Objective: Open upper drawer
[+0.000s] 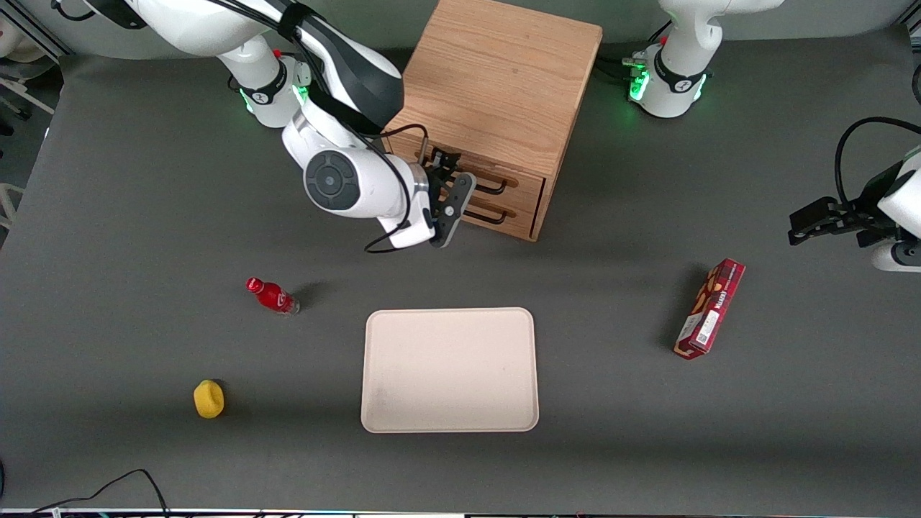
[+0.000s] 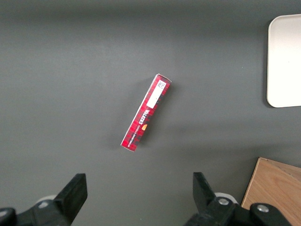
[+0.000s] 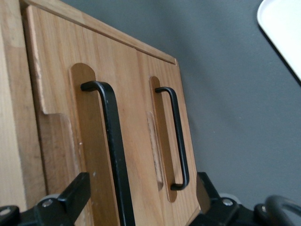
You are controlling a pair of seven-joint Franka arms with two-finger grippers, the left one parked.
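Currently positioned at the front of the light oak wooden cabinet (image 1: pixel 504 79): black two-finger pincer (image 1: pixel 447 188), fingers spread wide, gripping nothing. Straddling the black wire handle (image 3: pixel 110 150) of the light oak upper drawer (image 1: pixel 481 178), one finger on each side; contact with the handle not discernible. Upper drawer shut, flush with the matching lower drawer (image 1: pixel 496 214) directly beneath. Nearer the front camera on the grey tabletop (image 1: pixel 611 446): cream rectangular tray (image 1: pixel 450 370).

right arm: reaching well above the table, wrist turned sideways | end effector (image 1: pixel 447 188): fingers (image 3: pixel 70 195) spread apart
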